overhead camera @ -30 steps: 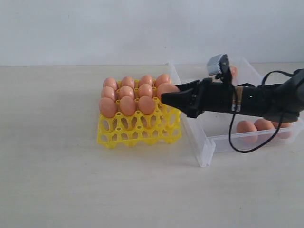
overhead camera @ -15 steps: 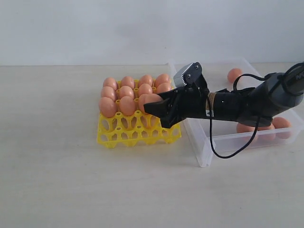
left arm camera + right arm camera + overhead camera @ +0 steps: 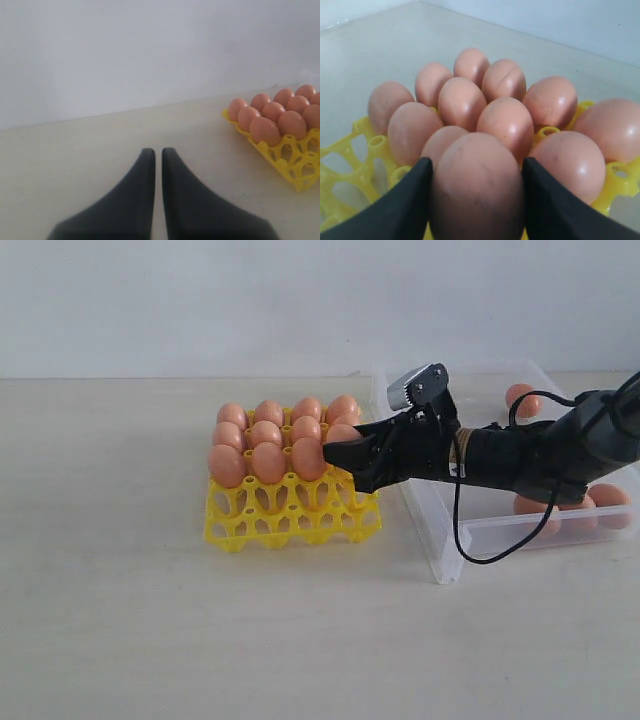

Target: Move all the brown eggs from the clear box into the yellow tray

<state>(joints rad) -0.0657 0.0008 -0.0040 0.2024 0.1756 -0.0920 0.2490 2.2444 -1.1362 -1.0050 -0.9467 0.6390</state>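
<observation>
Brown egg [image 3: 475,195] clamped in the right hand [image 3: 338,452] above the box-side edge of the yellow tray [image 3: 290,518], which holds other brown eggs [image 3: 268,440] and stands beside the clear box [image 3: 448,545] on the desk [image 3: 120,600]; left hand [image 3: 156,156] closed, its fingers together on nothing.

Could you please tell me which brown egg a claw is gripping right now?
The egg clamped between the right claw's fingers, above the yellow tray; the other eggs sit in tray cups or lie in the clear box.
</observation>
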